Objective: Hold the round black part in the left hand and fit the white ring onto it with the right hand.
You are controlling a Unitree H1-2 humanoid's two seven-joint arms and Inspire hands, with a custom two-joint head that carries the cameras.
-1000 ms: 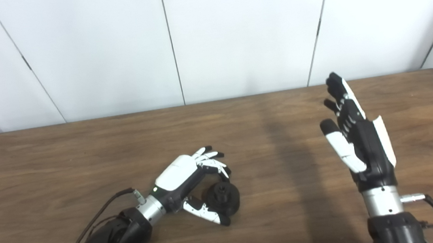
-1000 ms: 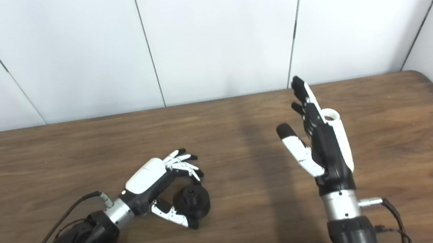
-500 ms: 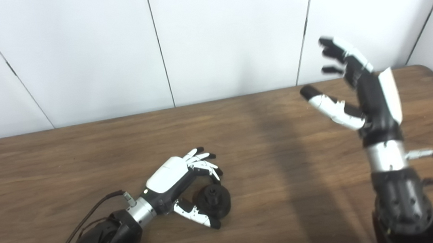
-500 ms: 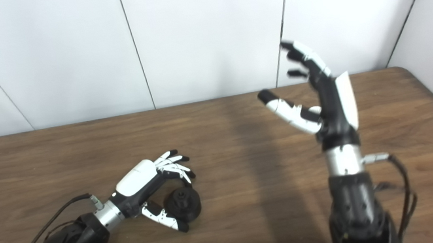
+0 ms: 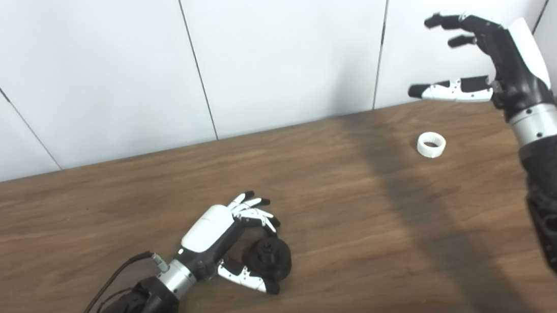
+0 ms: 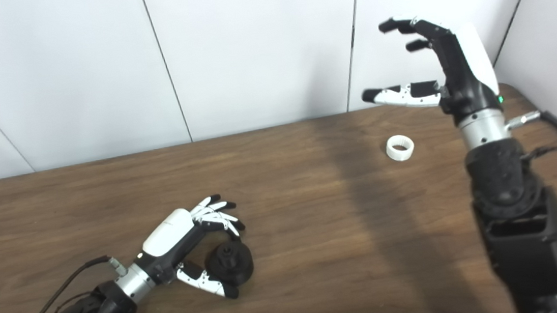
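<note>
The white ring (image 5: 431, 144) looks light, stiff and slippery; pinch its rim. The right hand (image 5: 497, 64) hovers empty, fingers spread. The left hand (image 5: 224, 230) loosely cups the round black part (image 5: 270, 252).

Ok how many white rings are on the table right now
1. The white ring lies flat on the table at its far right, below the raised, open right hand. No others show, though one could hide behind an arm.
</note>
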